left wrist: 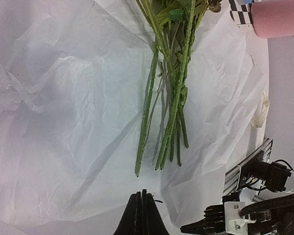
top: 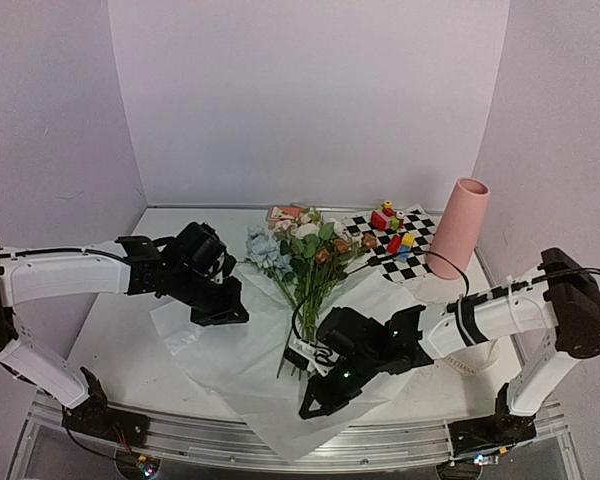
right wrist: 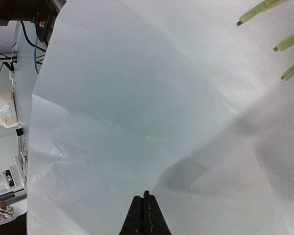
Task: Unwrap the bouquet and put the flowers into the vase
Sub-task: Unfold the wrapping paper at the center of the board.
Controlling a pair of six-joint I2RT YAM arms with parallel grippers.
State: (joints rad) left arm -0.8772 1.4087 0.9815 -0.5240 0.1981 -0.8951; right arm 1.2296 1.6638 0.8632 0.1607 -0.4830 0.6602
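The bouquet lies opened out in the middle of the table. Its flowers (top: pixel 308 248) have pale pink, peach, white and blue blooms, and their green stems (left wrist: pixel 172 98) rest on the spread, creased white paper (top: pixel 230 365). A tall pink vase (top: pixel 459 228) stands upright at the back right, apart from the flowers; its side shows as the vase (left wrist: pixel 279 17) in the left wrist view. My left gripper (top: pixel 240 317) (left wrist: pixel 143 196) is shut, low over the paper left of the stem ends. Over the paper's near part, my right gripper (top: pixel 306 411) (right wrist: pixel 146 197) is shut; stem ends (right wrist: pixel 255 12) lie ahead.
A black-and-white checkered mat (top: pixel 420 262) with several small coloured toy blocks (top: pixel 392 228) lies behind the flowers, beside the vase. A small pink box (top: pixel 284 213) sits at the back. The metal rail (top: pixel 230 445) runs along the near table edge.
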